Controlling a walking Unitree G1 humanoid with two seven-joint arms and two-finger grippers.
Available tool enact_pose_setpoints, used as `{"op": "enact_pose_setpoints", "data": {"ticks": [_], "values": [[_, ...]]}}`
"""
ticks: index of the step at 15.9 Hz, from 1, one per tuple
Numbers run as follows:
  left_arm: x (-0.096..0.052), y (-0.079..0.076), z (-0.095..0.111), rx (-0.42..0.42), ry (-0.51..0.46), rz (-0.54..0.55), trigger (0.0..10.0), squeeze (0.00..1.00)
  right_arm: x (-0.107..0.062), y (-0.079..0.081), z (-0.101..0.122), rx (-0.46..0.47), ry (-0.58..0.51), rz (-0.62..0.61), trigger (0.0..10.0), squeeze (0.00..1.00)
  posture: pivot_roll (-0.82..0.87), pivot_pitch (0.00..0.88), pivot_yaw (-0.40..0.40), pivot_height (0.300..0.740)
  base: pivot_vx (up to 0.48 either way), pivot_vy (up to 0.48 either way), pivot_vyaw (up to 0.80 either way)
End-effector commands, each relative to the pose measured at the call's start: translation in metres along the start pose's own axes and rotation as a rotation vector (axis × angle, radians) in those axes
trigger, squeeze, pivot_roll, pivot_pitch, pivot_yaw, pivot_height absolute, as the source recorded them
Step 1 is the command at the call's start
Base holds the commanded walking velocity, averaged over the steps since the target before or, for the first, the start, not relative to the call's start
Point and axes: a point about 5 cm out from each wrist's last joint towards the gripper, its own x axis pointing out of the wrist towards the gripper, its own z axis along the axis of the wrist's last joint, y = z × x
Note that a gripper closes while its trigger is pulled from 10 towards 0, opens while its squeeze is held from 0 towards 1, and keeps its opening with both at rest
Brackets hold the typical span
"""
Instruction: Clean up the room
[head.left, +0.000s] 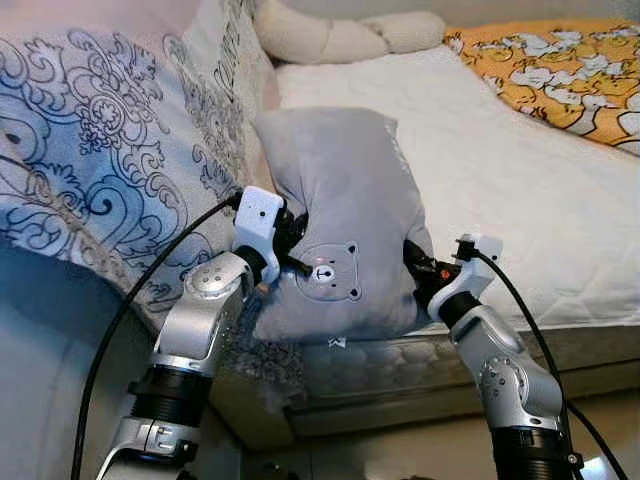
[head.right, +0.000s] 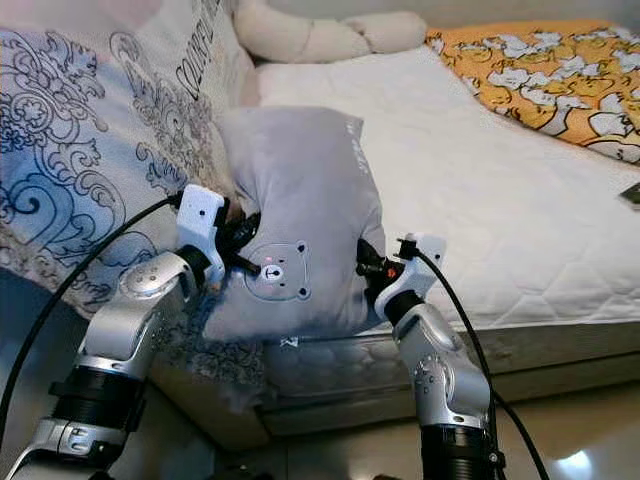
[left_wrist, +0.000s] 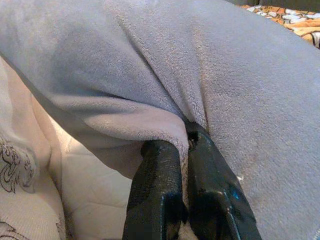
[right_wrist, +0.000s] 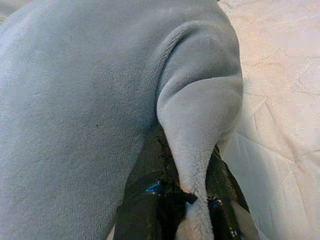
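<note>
Between both grippers' fingers (left_wrist: 165, 195): grey pillow (head.left: 345, 215) pinched.

Grey plush fleece pillow (head.left: 345, 215): soft matt nap, fine short pile, creased where pinched; bear face patch looks stitched on.

Left gripper (left_wrist: 189, 150): glossy hard black plastic fingers (left_wrist: 157, 200) clamped on a fold of fleece. Right gripper (right_wrist: 192, 195): black fingers, duller, scuffed, nipping a fleece fold.

Arms: brushed silver metal, satin sheen; white smooth plastic wrist housings; black rubbery cables.

Beyond both grippers, white quilted cloth mattress (head.left: 520, 190): matt, stitched, puckered. Beside the left gripper, blue-patterned white woven bedding (head.left: 100, 150): matt, slightly coarse. Far past the right gripper, orange printed cloth blanket (head.left: 560, 60): matt.
</note>
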Motion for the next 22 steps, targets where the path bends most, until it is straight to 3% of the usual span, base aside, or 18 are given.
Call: {"op": "enact_pose_setpoints", "data": {"ticks": [1,7,10,17,22], "values": [[0.0026,-0.0012,0.0114,0.03,-0.042,-0.012,10.0,0.0,0.0056,0.0104,0.0054,-0.002,-0.021,0.045,10.0,0.0,0.04,0.0,0.083,0.74,0.0,0.0,0.0],[0.0029,-0.0014,0.0106,0.029,-0.043,-0.007,10.0,0.0,0.0062,0.0105,0.0064,-0.005,-0.022,0.047,10.0,0.0,0.04,0.0,0.082,0.74,0.0,0.0,0.0],[0.0039,-0.0041,0.011,0.067,-0.044,-0.012,10.0,0.0,0.0063,0.0099,0.0071,-0.005,-0.024,0.046,10.0,0.0,0.03,0.0,0.077,0.74,0.0,0.0,0.0],[0.0068,-0.0027,0.0104,0.017,-0.054,0.043,10.0,0.0,0.0113,0.0153,0.0144,-0.031,-0.021,0.072,10.0,0.0,0.02,0.0,0.061,0.74,0.0,-0.469,0.0],[0.0069,-0.0002,0.0098,0.004,-0.049,0.053,10.0,0.0,0.0117,0.0172,0.009,-0.027,-0.013,0.072,10.0,0.0,0.02,0.0,0.067,0.74,0.0,-0.056,0.0]]}}
